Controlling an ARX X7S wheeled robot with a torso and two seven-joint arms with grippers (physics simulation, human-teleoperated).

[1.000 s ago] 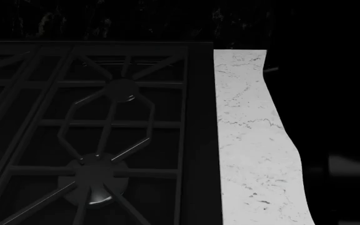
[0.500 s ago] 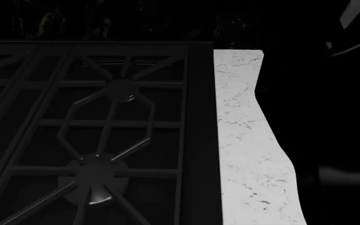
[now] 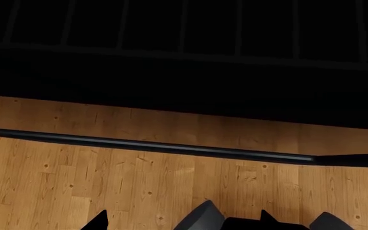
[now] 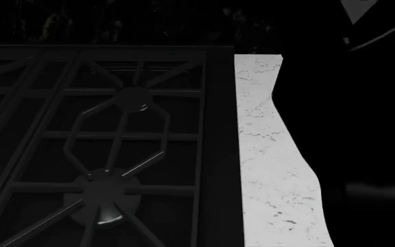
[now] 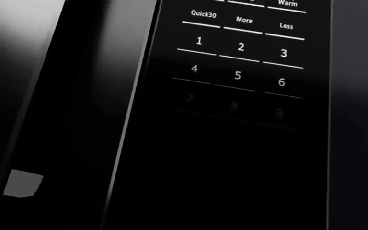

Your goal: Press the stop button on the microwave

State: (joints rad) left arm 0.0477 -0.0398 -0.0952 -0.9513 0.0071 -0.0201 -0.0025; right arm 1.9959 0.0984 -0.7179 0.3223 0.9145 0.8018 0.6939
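Neither end effector shows its state clearly: the left end effector [image 3: 235,223] appears only as dark tips over a wooden floor [image 3: 139,187]; the right end effector is out of sight, its camera close to the microwave keypad [image 5: 238,62]. No stop button is visible; the rows beyond 7, 8, 9 fade into shadow, so it probably lies there; ease the right arm toward it and press squarely. Below, a stove grate [image 4: 108,139] adjoins a marble table [image 4: 273,170]; the room is dim.
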